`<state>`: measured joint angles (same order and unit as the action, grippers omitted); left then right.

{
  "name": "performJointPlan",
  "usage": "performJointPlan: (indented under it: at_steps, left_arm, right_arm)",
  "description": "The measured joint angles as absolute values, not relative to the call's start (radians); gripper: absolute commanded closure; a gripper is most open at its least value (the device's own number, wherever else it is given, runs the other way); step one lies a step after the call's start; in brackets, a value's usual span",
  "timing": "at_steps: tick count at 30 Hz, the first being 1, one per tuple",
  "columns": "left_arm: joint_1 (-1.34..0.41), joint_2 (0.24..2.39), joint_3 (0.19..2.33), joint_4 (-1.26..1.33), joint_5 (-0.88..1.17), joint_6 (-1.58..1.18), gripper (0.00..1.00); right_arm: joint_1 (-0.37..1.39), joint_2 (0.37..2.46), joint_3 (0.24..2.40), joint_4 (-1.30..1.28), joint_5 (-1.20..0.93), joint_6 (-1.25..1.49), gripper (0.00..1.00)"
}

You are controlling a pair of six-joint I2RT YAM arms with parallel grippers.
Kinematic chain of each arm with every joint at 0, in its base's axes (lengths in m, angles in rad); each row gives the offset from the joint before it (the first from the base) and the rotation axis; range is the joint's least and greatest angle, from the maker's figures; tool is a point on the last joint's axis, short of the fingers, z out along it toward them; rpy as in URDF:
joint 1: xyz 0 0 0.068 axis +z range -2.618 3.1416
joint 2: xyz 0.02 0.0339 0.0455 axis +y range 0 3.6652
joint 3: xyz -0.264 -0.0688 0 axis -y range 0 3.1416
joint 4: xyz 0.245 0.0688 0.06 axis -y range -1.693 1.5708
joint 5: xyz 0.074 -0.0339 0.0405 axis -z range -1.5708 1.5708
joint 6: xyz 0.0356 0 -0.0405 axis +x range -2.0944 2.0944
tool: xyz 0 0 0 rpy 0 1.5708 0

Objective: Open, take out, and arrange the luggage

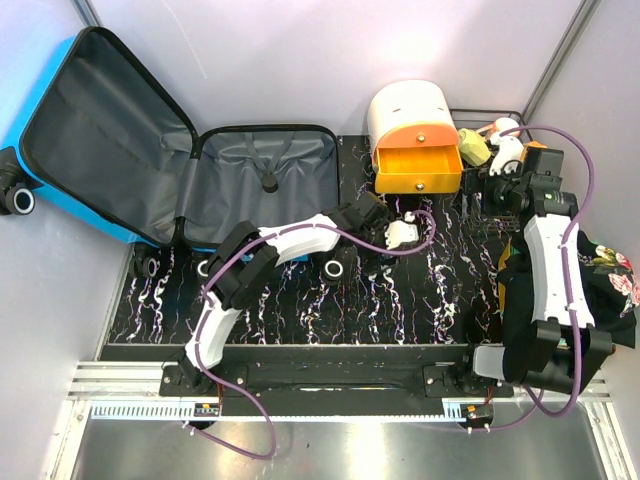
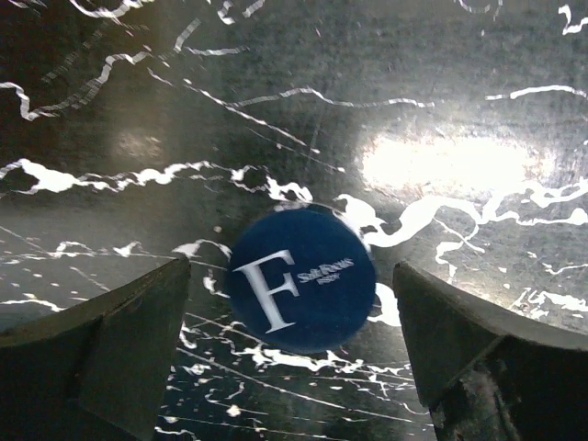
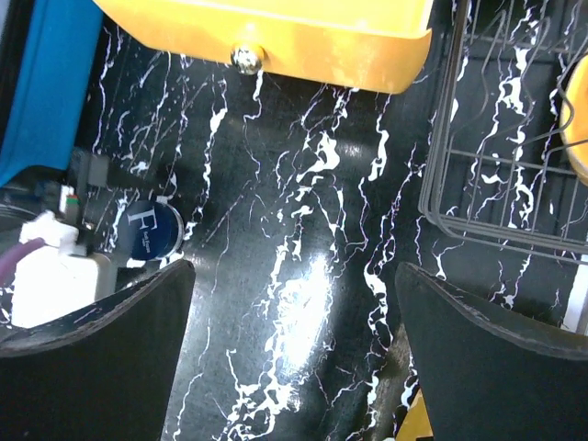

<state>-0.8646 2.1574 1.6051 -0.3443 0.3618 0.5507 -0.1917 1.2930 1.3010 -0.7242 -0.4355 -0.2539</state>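
The luggage is a bright-blue suitcase lying wide open at the back left, its dark grey lining showing and both halves looking empty. Its blue shell edge shows in the right wrist view. My left gripper is open over the table middle. In the left wrist view its jaws stand wide apart either side of a round blue tin marked "F", which lies on the table. My right gripper is open and empty, high over bare table.
A white-and-orange drawer box stands at the back with its orange drawer pulled out. A wire rack holds small toys at the back right. Dark floral cloth lies beside the right arm. The tin shows by my left gripper.
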Motion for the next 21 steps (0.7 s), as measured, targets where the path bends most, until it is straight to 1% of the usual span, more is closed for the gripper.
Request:
performJointPlan:
  at_steps: [6, 10, 14, 16, 19, 21]
  left_arm:
    - [-0.845, 2.114, 1.655, -0.387, 0.392, 0.530, 0.01]
    - [-0.799, 1.935, 1.613, -0.403, 0.441, 0.500, 0.01]
    - [-0.676, 1.705, 1.557, -0.400, 0.512, 0.441, 0.01]
    - [-0.593, 1.636, 1.542, -0.393, 0.543, 0.405, 0.01]
    - [-0.469, 1.582, 1.521, -0.400, 0.572, 0.348, 0.01]
    - [-0.406, 1.577, 1.509, -0.418, 0.572, 0.331, 0.01]
  right_arm:
    - [-0.191, 1.365, 1.310, -0.775, -0.481, -0.327, 0.00]
    - [-0.164, 1.430, 1.320, -0.803, -0.524, -0.373, 0.00]
    - [-0.035, 1.453, 1.319, -0.808, -0.509, -0.415, 0.00]
    - [0.056, 1.465, 1.313, -0.801, -0.496, -0.433, 0.00]
    - [0.171, 1.522, 1.304, -0.788, -0.470, -0.458, 0.00]
    - [0.208, 1.579, 1.301, -0.783, -0.447, -0.472, 0.00]
